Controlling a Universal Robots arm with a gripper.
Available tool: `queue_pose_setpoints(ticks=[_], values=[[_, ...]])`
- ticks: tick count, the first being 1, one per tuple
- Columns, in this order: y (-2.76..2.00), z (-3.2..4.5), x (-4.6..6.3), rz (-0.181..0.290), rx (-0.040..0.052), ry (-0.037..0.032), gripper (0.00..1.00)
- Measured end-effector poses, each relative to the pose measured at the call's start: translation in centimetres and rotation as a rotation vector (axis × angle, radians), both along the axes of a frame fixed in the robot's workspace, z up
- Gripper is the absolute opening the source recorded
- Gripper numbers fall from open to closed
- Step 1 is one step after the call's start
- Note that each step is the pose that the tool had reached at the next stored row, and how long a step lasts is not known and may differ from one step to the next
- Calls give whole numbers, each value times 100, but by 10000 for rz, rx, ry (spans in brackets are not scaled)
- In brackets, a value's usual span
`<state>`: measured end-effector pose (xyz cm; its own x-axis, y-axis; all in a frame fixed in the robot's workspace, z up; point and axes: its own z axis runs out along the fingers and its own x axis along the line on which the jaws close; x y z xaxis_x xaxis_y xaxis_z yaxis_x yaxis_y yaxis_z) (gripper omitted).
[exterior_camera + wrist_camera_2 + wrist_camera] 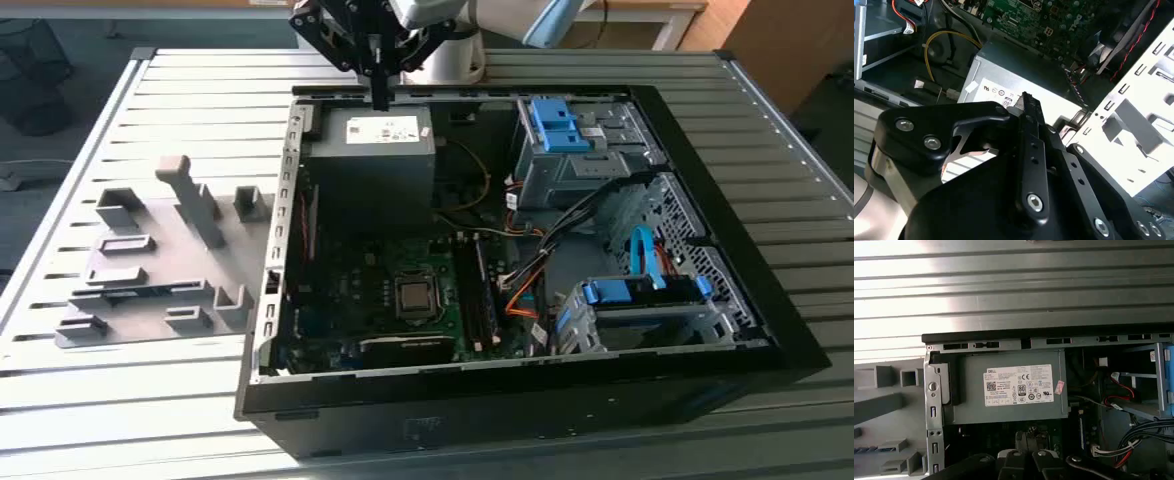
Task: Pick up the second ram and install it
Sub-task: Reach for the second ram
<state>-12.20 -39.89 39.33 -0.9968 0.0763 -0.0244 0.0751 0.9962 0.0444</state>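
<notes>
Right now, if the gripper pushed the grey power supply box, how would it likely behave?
Likely stiff and heavy for its size: the power supply looks like a sheet-metal box. It probably wouldn't slide, since it sits in a corner against the case frame.

1. Exterior view: set high and off the arm, looking down across the slatted table (160, 420) onto the whole open computer case (787, 340).
2. First wrist view: faces straight down on the power supply (1014, 387), fairly near.
3. Second wrist view: very close, slanting past the gripper (1026, 100).
4. All three share that power supply.
</notes>
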Motion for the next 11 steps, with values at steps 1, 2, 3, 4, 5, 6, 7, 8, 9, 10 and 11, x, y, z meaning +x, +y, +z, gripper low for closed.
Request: queue_pose_setpoints(ticks=[1,2,3,4,5,6,7,8,9,10,11], values=[[0,0,0,0,0,0,11],[0,0,0,0,0,0,11],[0,0,0,0,0,0,11],[0,0,0,1,0,0,11],[0,0,-1,1,0,0,11],[0,0,-4,0,-1,-1,11],[0,0,-9,0,-1,0,11],[0,0,-15,-1,1,-1,11],[0,0,-21,0,1,-1,11],[0,0,-29,0,1,-1,11],[0,0,-38,0,-1,0,11]])
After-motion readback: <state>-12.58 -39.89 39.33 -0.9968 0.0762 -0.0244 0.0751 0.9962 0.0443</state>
